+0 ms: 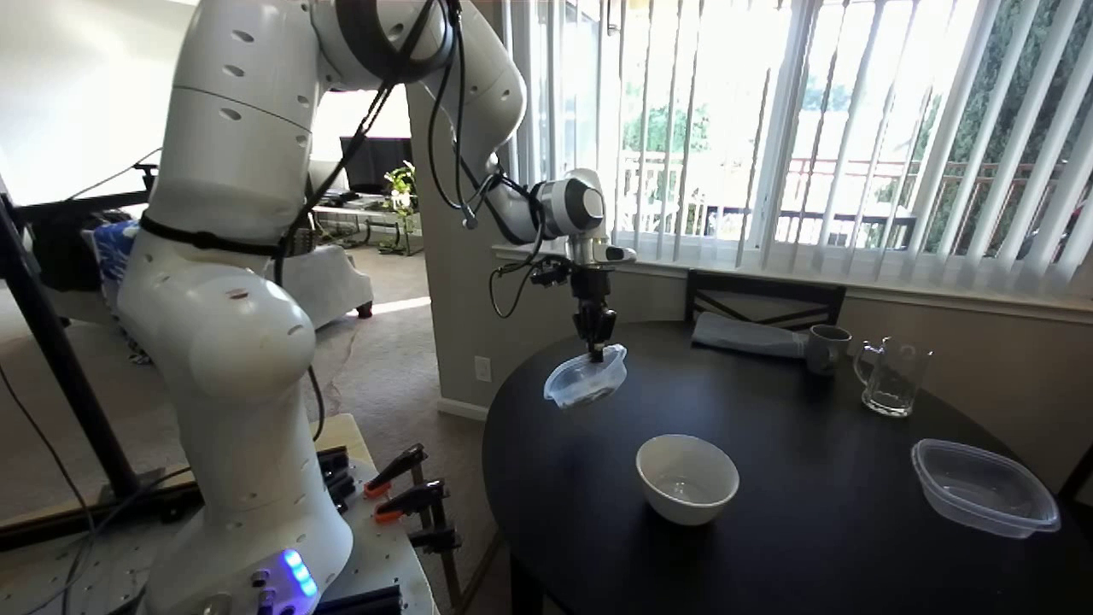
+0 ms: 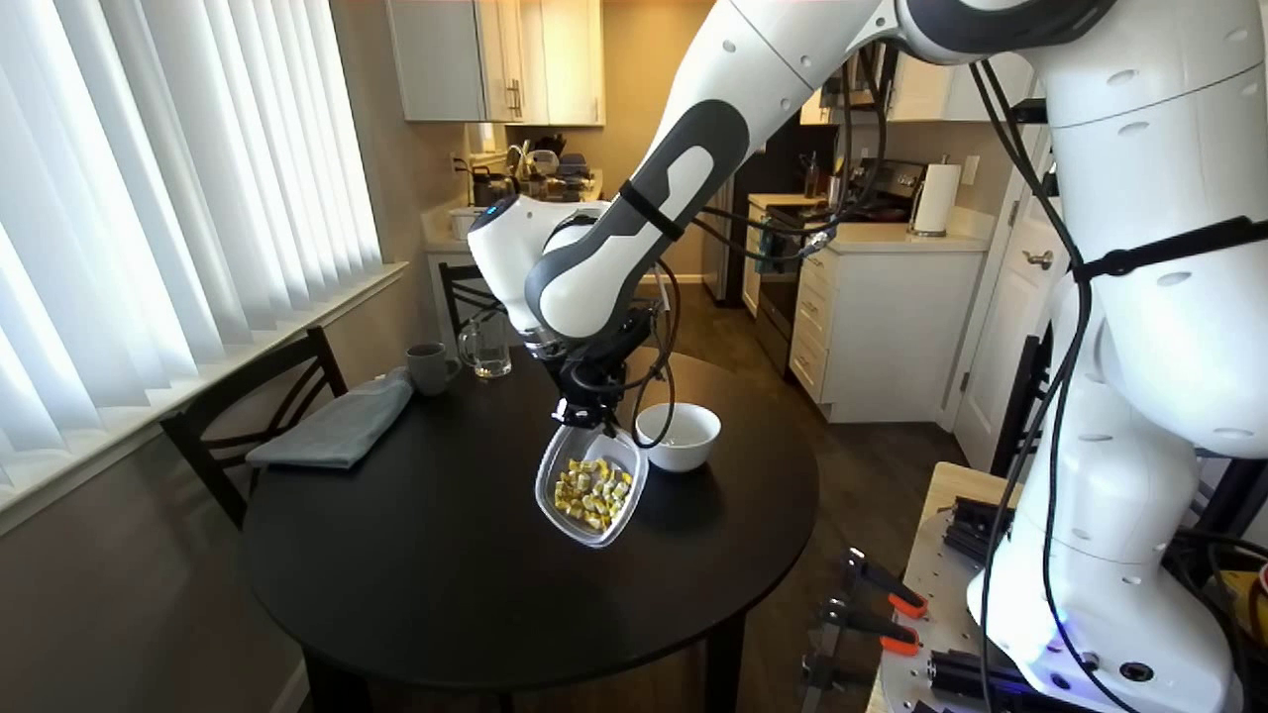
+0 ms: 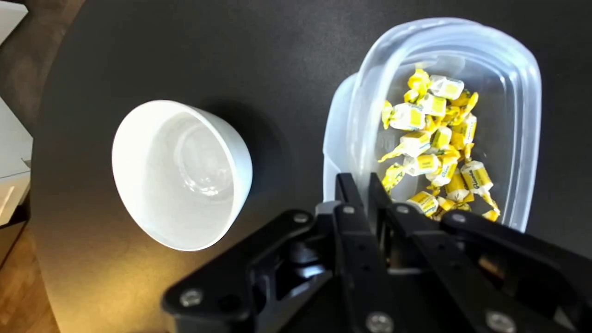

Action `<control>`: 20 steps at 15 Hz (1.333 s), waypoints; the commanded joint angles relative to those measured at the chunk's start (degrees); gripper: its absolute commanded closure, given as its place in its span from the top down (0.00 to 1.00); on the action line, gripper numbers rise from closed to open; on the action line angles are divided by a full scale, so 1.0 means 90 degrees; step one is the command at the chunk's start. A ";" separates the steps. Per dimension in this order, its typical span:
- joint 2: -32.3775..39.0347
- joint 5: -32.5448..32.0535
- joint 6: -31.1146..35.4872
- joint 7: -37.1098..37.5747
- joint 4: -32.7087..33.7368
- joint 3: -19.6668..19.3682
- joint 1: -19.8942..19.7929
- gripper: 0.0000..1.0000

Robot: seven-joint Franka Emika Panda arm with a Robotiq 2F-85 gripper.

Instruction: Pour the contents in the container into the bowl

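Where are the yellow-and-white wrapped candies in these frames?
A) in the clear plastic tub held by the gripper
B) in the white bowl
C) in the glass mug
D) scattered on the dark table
A: the wrist view shows the wrapped candies inside the clear plastic tub, its wall pinched by the gripper, and none in the white bowl.

A home's dining area: a round dark dining table (image 2: 426,574) and dark chair (image 1: 764,286) stand by white vertical blinds (image 2: 178,198). Beyond are white kitchen cabinets (image 2: 570,64), an oven (image 2: 781,307) and a paper towel roll (image 2: 935,198); an adjoining room has carpet (image 1: 384,342), a leafy plant (image 1: 400,184) and a pale upholstered seat (image 1: 320,282).
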 commanded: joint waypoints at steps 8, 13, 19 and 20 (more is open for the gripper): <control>-0.1018 -0.0201 -0.0169 0.0505 -0.0231 -0.0159 -0.0874 0.05; -0.1197 -0.0335 -0.0302 0.0826 -0.0213 -0.0297 -0.1205 0.05; -0.1069 -0.0596 -0.0393 0.1504 -0.0099 -0.0531 -0.1555 0.05; -0.1046 -0.0655 -0.0420 0.1640 -0.0089 -0.0566 -0.1595 0.05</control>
